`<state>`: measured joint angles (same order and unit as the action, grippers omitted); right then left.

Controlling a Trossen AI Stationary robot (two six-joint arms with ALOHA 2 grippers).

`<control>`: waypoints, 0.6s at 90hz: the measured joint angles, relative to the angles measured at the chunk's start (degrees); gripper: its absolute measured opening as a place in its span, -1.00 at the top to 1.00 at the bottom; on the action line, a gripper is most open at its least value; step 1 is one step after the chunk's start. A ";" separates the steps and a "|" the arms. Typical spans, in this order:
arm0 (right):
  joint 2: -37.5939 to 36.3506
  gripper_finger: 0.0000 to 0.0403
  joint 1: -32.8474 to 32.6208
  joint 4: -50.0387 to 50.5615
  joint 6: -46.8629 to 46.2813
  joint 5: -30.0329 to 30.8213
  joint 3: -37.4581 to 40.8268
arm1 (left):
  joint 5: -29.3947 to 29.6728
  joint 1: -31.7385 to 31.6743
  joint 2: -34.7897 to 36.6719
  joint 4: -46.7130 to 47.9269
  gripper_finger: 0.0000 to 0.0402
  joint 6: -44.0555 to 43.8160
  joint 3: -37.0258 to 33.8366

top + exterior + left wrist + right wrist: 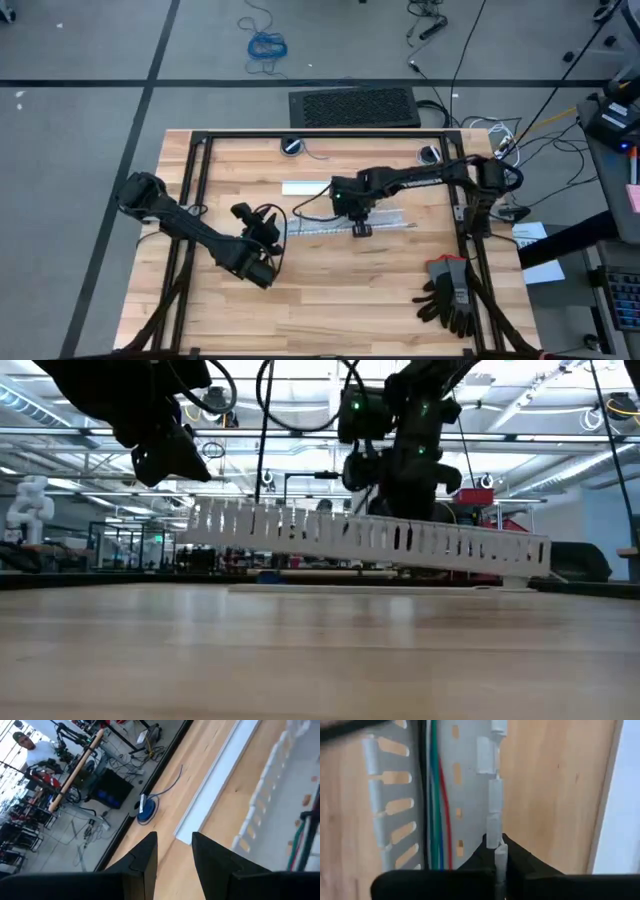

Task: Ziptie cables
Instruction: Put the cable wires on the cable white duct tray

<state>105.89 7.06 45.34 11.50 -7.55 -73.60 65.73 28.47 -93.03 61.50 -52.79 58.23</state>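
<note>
A white slotted duct [345, 226] is seen mid-tabletop [340, 290]; black gloves [448, 295] are laid near the right corner.

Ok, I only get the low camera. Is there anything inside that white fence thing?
Observer: Yes. The right wrist view shows wires running along the inside of the white slotted duct: black, green, red and blue ones.
Operator: Is the arm above it grabbing it?
Observer: Yes. The right tool is pinching one slotted side wall of the duct, with a finger on each side of it.
Operator: And the other arm?
Observer: In the high view the left tool sits by the duct's left end. Its own wrist view shows it open and holding nothing.
</note>
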 joint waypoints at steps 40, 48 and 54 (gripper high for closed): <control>0.91 0.80 -1.87 4.05 -1.02 -5.45 0.00 | -1.85 0.00 0.00 -1.05 0.40 -0.90 0.11; 0.89 0.66 -2.46 4.42 -0.48 -8.24 0.00 | -2.54 0.00 0.00 -1.25 0.40 -0.92 0.11; 0.85 0.58 -2.84 4.67 -0.62 -9.39 -0.02 | -2.97 0.00 0.00 -1.45 0.40 -0.91 0.11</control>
<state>106.74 4.22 50.00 10.89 -16.94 -73.63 62.76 28.47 -93.03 60.05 -53.71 58.35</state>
